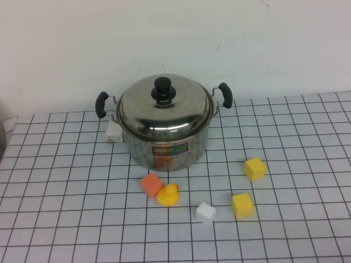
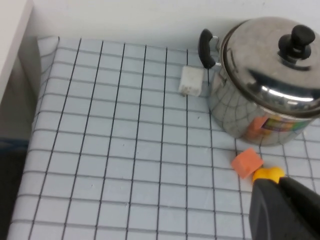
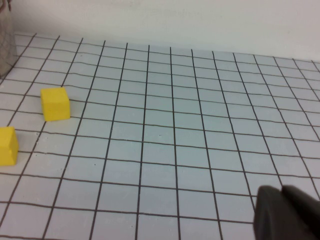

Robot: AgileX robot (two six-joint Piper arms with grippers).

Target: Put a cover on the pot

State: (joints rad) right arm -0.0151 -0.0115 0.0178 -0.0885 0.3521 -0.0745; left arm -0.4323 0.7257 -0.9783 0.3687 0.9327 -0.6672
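The high view looks down from up high at the whole tabletop [image 1: 307,230], facing the wall. The left wrist view sits closer, at the left side, and also sees the pot [image 2: 265,95]. The right wrist view sits low over the right side.

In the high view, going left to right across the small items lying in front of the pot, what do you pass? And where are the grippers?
Orange cube → yellow duck → white cube → near yellow cube → far yellow cube. Neither gripper appears in the high view; the left gripper and right gripper show only in their own wrist views.
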